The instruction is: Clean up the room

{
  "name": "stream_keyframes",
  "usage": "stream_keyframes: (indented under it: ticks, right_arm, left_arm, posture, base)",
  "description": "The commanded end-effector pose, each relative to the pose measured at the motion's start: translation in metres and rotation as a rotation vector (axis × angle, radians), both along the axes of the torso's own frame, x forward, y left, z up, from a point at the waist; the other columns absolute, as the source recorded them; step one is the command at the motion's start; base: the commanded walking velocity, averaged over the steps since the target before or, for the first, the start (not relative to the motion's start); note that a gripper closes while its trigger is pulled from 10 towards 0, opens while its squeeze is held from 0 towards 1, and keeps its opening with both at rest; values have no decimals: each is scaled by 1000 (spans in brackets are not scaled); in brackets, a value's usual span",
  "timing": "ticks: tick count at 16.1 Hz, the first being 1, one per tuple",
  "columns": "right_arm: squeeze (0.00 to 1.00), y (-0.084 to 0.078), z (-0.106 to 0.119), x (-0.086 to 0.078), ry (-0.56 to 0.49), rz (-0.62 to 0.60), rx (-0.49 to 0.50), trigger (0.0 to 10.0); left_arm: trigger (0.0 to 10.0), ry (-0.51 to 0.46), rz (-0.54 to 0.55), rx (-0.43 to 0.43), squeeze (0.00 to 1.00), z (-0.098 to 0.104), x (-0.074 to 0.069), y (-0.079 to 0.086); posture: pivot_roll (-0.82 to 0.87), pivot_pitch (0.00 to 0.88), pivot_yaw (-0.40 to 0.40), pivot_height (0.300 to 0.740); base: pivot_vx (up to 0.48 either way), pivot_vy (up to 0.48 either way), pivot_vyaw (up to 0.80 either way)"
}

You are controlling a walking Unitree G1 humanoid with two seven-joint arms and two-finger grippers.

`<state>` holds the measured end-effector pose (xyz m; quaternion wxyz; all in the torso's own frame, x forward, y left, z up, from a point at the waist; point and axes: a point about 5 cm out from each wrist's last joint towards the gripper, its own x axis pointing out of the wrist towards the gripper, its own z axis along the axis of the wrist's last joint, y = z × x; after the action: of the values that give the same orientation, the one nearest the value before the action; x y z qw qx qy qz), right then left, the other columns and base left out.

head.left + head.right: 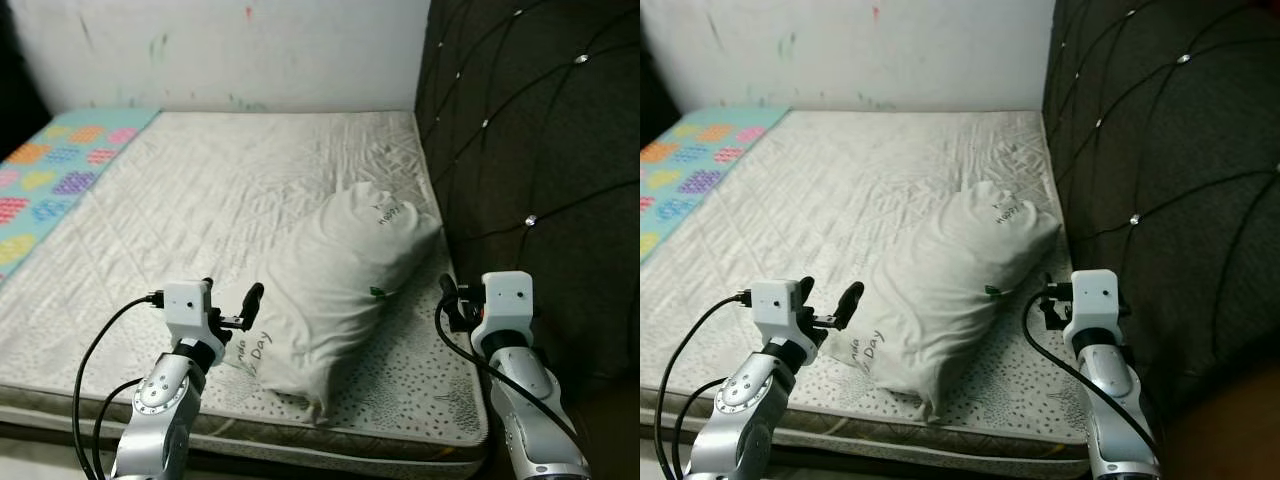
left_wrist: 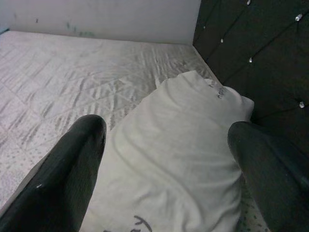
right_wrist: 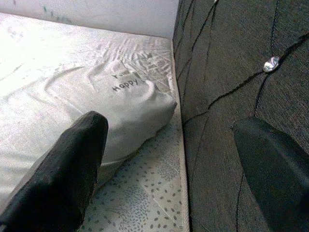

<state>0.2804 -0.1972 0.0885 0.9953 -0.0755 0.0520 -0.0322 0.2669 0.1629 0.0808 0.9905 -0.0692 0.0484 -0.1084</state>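
Note:
A white pillow [image 1: 340, 285] with handwriting on it lies slanted on the right part of a bare quilted mattress [image 1: 200, 200], close to the headboard. My left gripper [image 1: 232, 300] is held just left of the pillow's near end, open, with nothing between its fingers. In the left wrist view the pillow [image 2: 178, 145] lies straight ahead between the two black fingers [image 2: 67, 174]. My right gripper [image 1: 455, 300] hovers at the mattress's right edge, open and empty, between the pillow [image 3: 87, 101] and the headboard [image 3: 231, 72].
A dark tufted headboard [image 1: 530, 130] with shiny studs rises along the right side. A marked white wall [image 1: 230, 50] closes off the back. A colourful patterned sheet [image 1: 50, 170] covers the far left. The mattress's front edge [image 1: 300, 440] is right below my arms.

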Motion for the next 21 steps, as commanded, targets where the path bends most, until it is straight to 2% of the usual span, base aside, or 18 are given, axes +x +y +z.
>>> stream_keyframes:
  ticks: [1, 7, 16, 21]
  right_arm:
    - [0, 5, 3, 3, -5, 20, 17, 10000]
    - [0, 5, 1, 1, 5, 24, 18, 10000]
    - [0, 7, 3, 4, 3, 35, 21, 10000]
    - [0, 7, 1, 1, 10, 37, 20, 10000]
  left_arm:
    - [10000, -13, 14, 16, 0, 3, -1, 5]
    - [10000, -24, -11, 20, 0, 4, -4, 1]
    - [10000, -18, -4, 11, 0, 3, -4, 3]
    - [10000, -43, -39, 10, 0, 7, -5, 1]
  posture:
    - [-192, 0, 52, 740]
    - [-193, 0, 49, 740]
    - [-193, 0, 42, 740]
    - [-191, 0, 45, 740]
  base:
    - [0, 0, 0]
    - [0, 0, 0]
    - [0, 0, 0]
    - [61, 0, -800]
